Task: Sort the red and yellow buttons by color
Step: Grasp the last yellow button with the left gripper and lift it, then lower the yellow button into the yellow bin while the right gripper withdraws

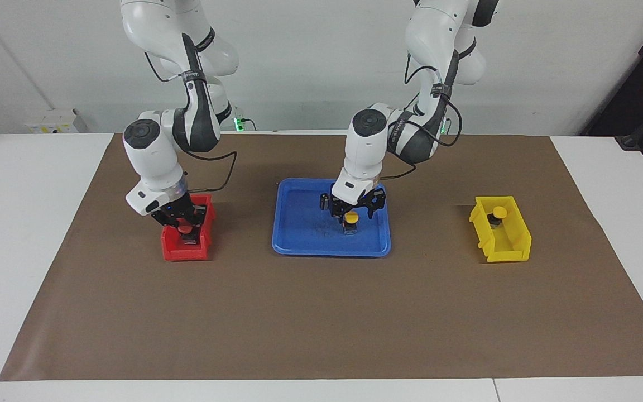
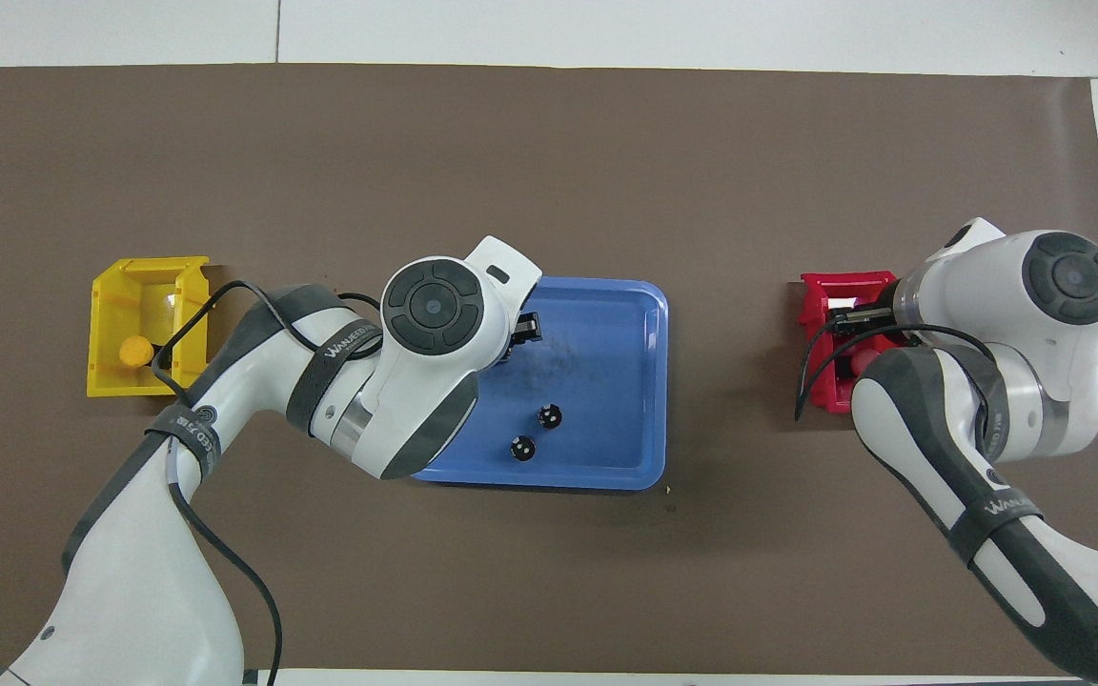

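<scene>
Two yellow buttons, two red buttons, two dark cylinders, three containers.

A brown mat carries red bin, blue tray, yellow bin.

One camera sits high across the table, facing the robots, with both arms at its top edge. The other hangs above the robots' end, looking steeply down and forward. Both take in the brown mat, the tray and both bins, half a turn apart.

left pincer hidden overhead, arm bases cropped
</scene>
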You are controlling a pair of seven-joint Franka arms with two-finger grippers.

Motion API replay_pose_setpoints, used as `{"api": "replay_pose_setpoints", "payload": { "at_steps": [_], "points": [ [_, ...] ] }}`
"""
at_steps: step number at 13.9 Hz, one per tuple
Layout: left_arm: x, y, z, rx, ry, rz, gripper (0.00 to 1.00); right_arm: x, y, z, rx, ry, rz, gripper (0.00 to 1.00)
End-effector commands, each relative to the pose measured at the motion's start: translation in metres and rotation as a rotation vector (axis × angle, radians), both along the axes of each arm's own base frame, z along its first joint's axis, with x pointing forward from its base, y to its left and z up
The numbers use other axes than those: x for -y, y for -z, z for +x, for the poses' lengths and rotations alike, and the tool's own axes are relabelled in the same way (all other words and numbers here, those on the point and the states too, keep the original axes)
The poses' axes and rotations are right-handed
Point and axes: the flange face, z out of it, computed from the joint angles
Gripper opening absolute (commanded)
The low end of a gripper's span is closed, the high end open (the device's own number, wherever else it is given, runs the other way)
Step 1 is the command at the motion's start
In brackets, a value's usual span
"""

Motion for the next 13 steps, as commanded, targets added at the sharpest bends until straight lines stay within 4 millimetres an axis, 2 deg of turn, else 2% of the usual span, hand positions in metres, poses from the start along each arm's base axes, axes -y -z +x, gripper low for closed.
{"api": "replay_pose_setpoints", "payload": {
  "at_steps": [1,4,5,7,8,9,10,12,13],
  "points": [
    [0.002,-0.004,0.004,-0.001,-0.038,-0.021,0.02,0.008,-0.01,0.004,-0.001,-0.033,0.012,0.61],
    [0.002,-0.004,0.004,-0.006,-0.041,-0.022,0.01,0.008,-0.03,0.018,-0.031,-0.035,0.011,0.61],
    [0.003,-0.01,0.006,-0.007,-0.044,-0.024,0.01,0.008,-0.039,0.024,-0.039,-0.036,0.011,0.61],
    [-0.005,-0.036,0.02,-0.029,-0.072,-0.013,0.01,0.006,-0.056,0.031,-0.041,-0.039,0.009,0.61],
    [-0.021,-0.048,0.028,-0.045,-0.09,0.009,0.01,0.001,-0.068,0.034,-0.045,-0.043,0.009,0.63],
    [-0.06,-0.063,0.045,-0.048,-0.127,0.035,0.01,-0.002,-0.083,0.039,-0.045,-0.043,0.009,0.65],
    [-0.089,-0.082,0.056,-0.034,-0.102,0.058,0.01,-0.006,-0.094,0.041,-0.046,-0.046,0.009,0.7],
    [-0.162,-0.131,0.084,-0.033,-0.039,0.071,0.01,-0.01,-0.118,0.042,-0.05,-0.018,0.009,1.0],
    [-0.196,-0.146,0.097,-0.052,0.008,0.079,0.01,-0.018,-0.138,0.036,-0.054,-0.021,0.018,1.0]
  ]
}}
